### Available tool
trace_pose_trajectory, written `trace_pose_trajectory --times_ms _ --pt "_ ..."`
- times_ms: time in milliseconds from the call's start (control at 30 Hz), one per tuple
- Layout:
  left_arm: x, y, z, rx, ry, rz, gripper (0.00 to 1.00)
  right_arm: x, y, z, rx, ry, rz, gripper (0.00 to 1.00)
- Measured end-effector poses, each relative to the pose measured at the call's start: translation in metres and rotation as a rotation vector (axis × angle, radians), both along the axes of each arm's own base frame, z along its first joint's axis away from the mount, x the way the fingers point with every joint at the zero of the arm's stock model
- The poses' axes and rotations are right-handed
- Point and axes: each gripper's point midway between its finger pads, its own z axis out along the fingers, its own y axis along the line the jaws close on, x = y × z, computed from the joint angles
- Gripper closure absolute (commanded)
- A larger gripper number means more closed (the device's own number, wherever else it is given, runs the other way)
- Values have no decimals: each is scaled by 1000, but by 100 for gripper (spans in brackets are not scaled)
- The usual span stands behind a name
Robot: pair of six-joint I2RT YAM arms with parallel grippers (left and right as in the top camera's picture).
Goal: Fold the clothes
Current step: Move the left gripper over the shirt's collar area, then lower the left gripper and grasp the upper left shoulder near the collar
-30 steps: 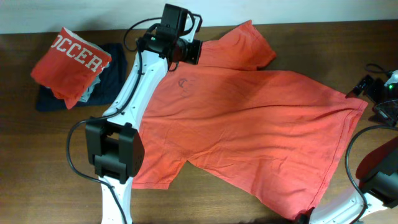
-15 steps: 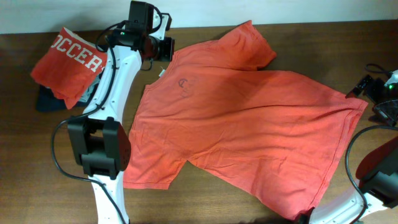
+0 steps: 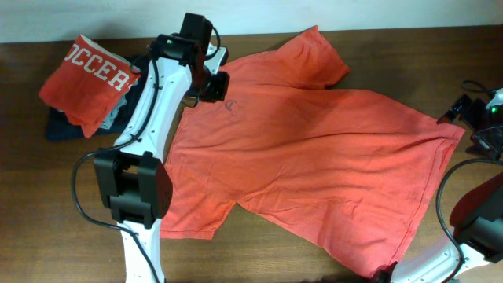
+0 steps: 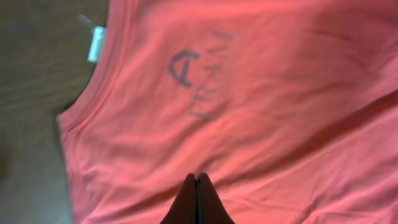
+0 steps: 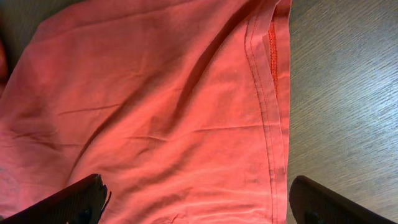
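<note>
The coral-red T-shirt (image 3: 314, 157) lies spread flat across the table, collar at the far left and hem toward the right. A faint dark print (image 4: 196, 81) shows just below the collar, which has a white label (image 4: 96, 43). My left gripper (image 3: 214, 81) hovers over the collar area. In the left wrist view the left gripper (image 4: 196, 177) is shut, with nothing between its tips, over the cloth below the print. My right gripper (image 5: 198, 186) stands wide open over the shirt's hem (image 5: 270, 93). Its fingers (image 5: 81, 199) straddle the fabric and bare wood.
A folded coral garment with white lettering (image 3: 86, 79) rests on a dark navy folded garment (image 3: 61, 126) at the far left. My right gripper and its cables sit at the right edge. The right arm's base (image 3: 481, 216) stands at the near right corner.
My left arm swung left past the collar, then came back right and nearer over the print. The shirt's collar side and near sleeve stayed in place. The right arm stayed still.
</note>
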Motion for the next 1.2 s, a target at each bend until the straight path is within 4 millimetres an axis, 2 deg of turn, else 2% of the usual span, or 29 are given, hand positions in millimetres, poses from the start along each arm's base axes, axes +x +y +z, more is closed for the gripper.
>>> trace_pose_trajectory --times_ms 67,100,167,200,267,333,400,467,533,600,733,900,1033,1133,1200 --pt "2 4 0 16 -7 8 98 0 0 0 0 0 0 1" --pt "4 6 0 18 -14 12 94 0 0 0 0 0 0 1" --pt "11 8 2 18 -42 20 91 0 0 0 0 0 0 1" --pt "16 10 3 18 -60 25 86 0 0 0 0 0 0 1" --pt "24 12 6 15 -91 32 85 0 0 0 0 0 0 1" --pt "29 14 7 16 -112 38 85 0 0 0 0 0 0 1" --pt "32 14 9 13 -122 39 93 0 0 0 -1 -1 0 1" --pt "33 12 9 0 -126 33 99 10 -8 1 -32 -42 -1 1" --pt "35 7 13 -25 -138 25 100 28 -20 5 -85 -116 -2 1" --pt "37 3 19 -49 -151 17 100 31 -21 6 -86 -132 -4 1" --pt "49 -7 52 -98 -231 1 100 32 -19 6 -74 -140 -5 1" --pt "64 -28 124 -173 -415 -38 100 33 -18 7 -68 -144 -5 1" --pt "74 -61 180 -244 -600 -98 100 33 -18 7 -68 -144 -4 1" --pt "73 -93 199 -272 -693 -173 100 33 -18 7 -68 -145 -4 1" --pt "74 -110 199 -282 -717 -210 100 33 -18 7 -68 -144 -5 1"
